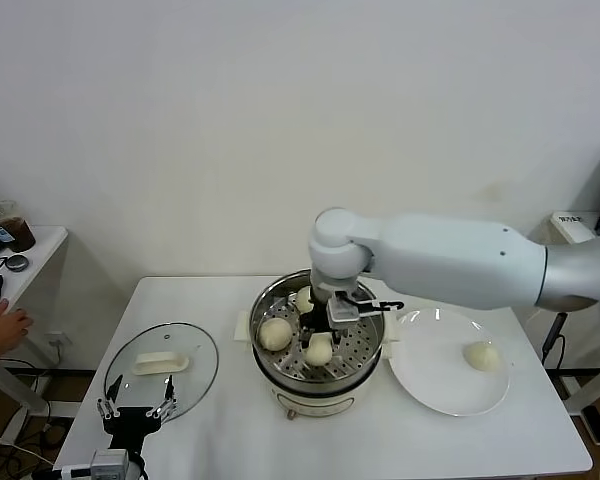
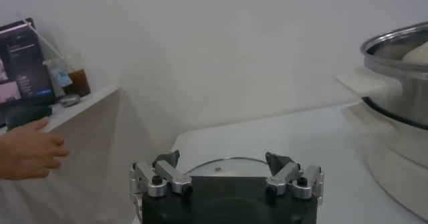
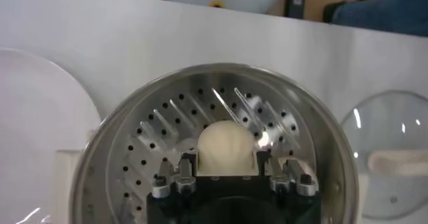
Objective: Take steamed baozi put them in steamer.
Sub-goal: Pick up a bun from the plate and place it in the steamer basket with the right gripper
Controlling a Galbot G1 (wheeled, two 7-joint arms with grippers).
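The steamer [image 1: 365, 368] stands mid-table, a shiny steel pot with a perforated tray [image 3: 167, 122]. My right gripper [image 1: 326, 330] reaches down into it and is shut on a cream-white baozi [image 3: 226, 144], which sits low over the tray, near its front [image 1: 320, 349]. Two more baozi lie in the pot, one at the left [image 1: 274, 333] and one at the back [image 1: 305, 298]. Another baozi [image 1: 482, 355] rests on the white plate [image 1: 430, 375] to the right. My left gripper [image 1: 135, 410] is parked open at the near left, holding nothing.
A glass lid [image 1: 195, 350] with a cream handle lies left of the steamer, just past the left gripper [image 2: 224, 160]. A person's hand [image 1: 0, 325] rests at the far left beside a side table. The steamer's wall [image 2: 401, 78] fills the edge of the left wrist view.
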